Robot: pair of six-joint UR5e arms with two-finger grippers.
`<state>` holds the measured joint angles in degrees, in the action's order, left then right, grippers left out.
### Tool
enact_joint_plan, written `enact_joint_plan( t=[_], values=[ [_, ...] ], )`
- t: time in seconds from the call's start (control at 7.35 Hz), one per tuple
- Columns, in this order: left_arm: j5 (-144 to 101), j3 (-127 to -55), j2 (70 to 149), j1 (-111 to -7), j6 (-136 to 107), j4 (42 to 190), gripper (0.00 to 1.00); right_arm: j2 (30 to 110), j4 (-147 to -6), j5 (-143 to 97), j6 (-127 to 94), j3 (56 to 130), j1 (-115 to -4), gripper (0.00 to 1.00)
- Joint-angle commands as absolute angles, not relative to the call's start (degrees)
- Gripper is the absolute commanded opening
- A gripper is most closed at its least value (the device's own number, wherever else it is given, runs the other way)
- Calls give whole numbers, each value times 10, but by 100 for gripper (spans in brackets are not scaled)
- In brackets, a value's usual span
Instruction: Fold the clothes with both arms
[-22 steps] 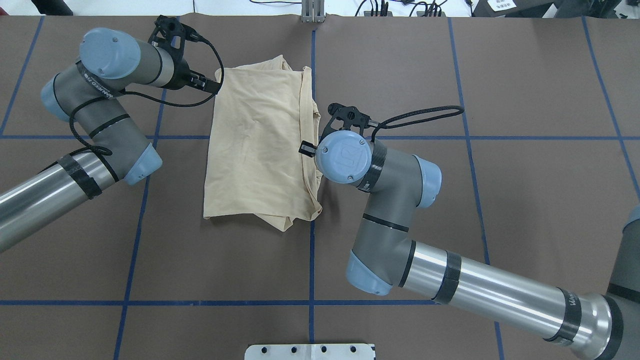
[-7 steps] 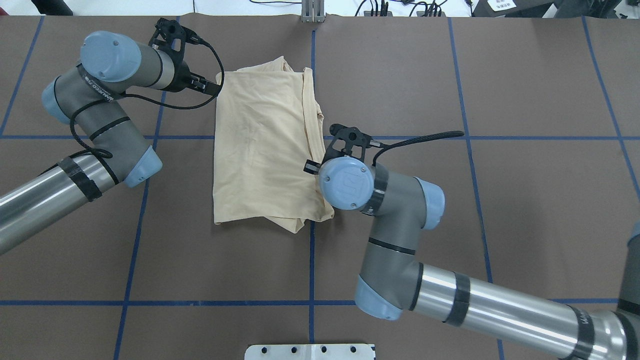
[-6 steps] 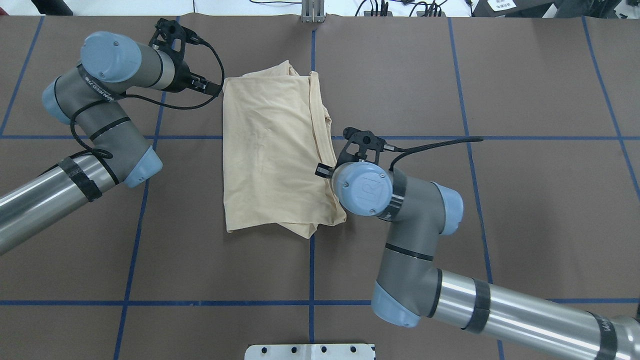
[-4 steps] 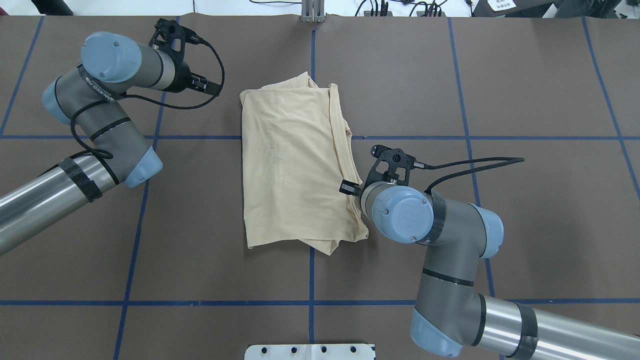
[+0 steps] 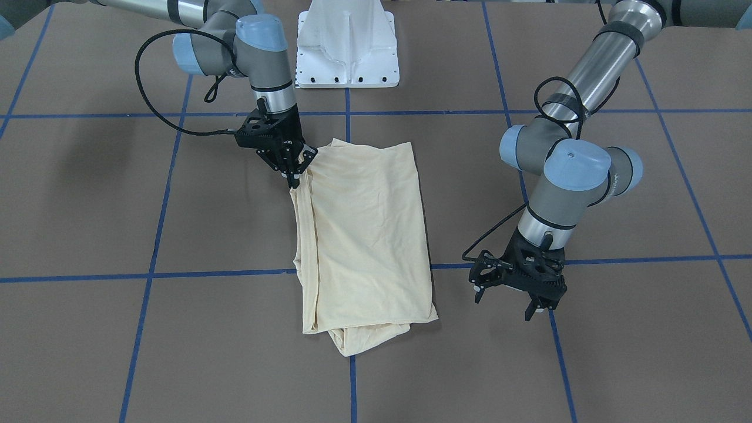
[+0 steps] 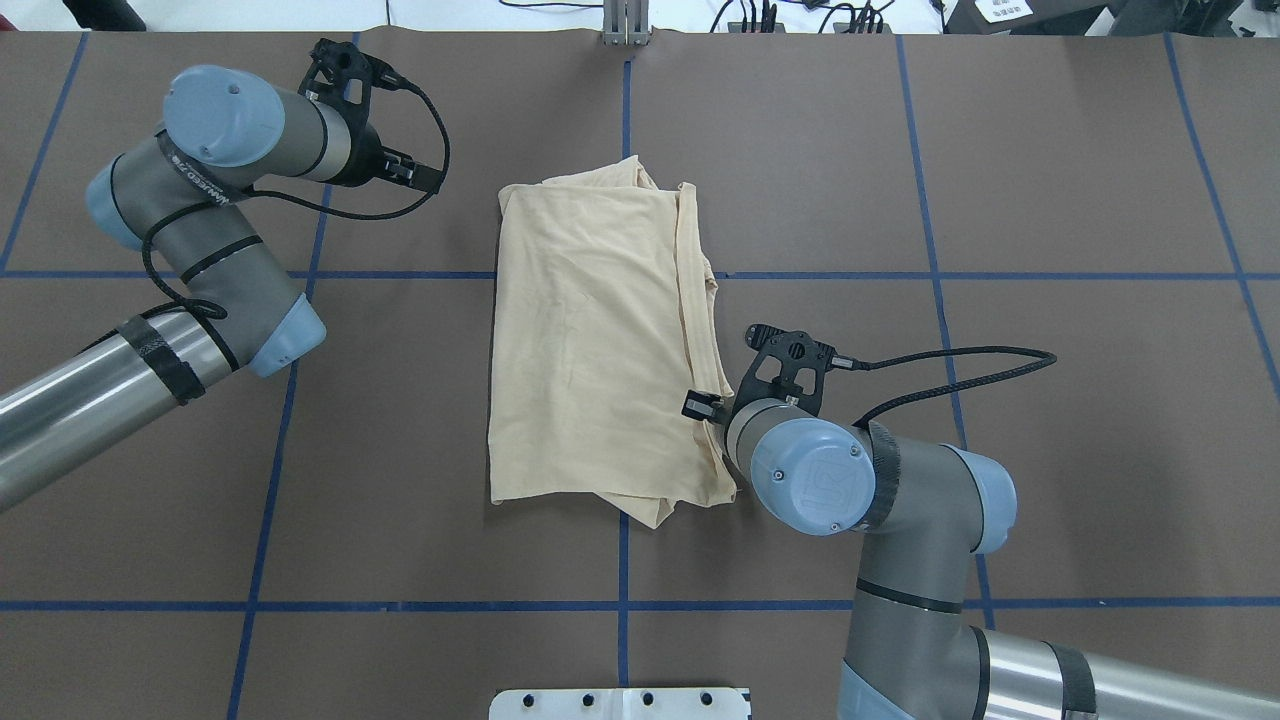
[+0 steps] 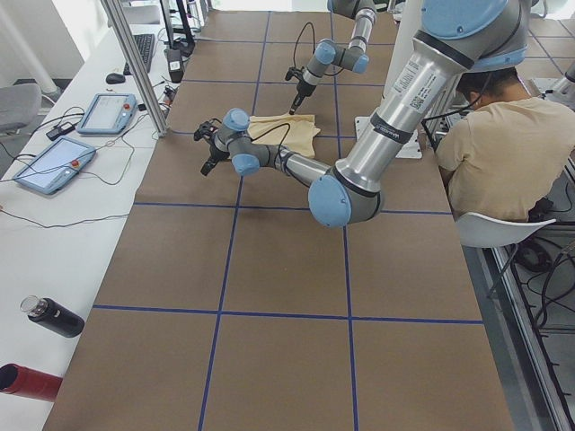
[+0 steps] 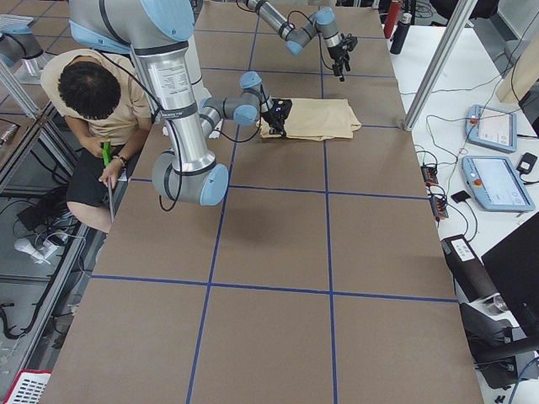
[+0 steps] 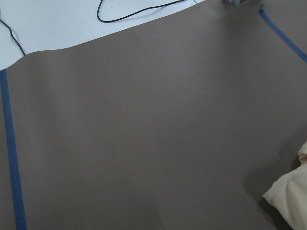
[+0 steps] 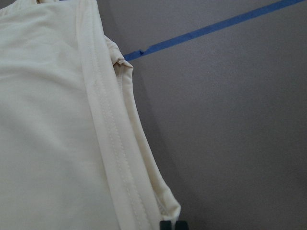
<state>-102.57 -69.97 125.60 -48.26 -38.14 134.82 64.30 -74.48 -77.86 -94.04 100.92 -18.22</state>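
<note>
Cream-yellow and plain side up, the T-shirt lies folded into a long rectangle across the centre blue tape line of the table, hems stacked along its right edge. The right gripper, fingers pinched together on that edge by the near corner, has dragged it rightward and nearer the robot since three seconds ago. The left gripper, fingers spread and empty, hung nearer the far left corner then and now hangs well apart from it.
</note>
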Motion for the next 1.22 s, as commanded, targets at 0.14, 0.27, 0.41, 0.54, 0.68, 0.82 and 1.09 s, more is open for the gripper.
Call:
enact_joint_plan(
  t=[0.14, 0.27, 0.41, 0.54, 0.68, 0.82, 1.09],
  values=[
    [-1027, -699, 1256, -483, -381, 1348, 100, 622, -758, -785, -856, 998, -194, 100],
    [-1027, -700, 1256, -483, -381, 1348, 100, 607, -802, -787, -850, 998, -195, 100],
    [-1027, -700, 1256, -483, -381, 1348, 100, 593, -842, -787, -823, 998, -194, 100],
    [-1027, -699, 1256, -483, -381, 1348, 100, 594, -856, -792, -788, 996, -190, 100],
    [-1027, -700, 1256, -483, -381, 1348, 100, 594, -856, -791, -767, 991, -179, 100],
    [-1027, -700, 1256, -483, -381, 1348, 100, 597, -857, -791, -767, 986, -171, 98],
    [-1027, -699, 1256, -483, -381, 1348, 100, 593, -886, -792, -751, 987, -168, 93]
  ],
)
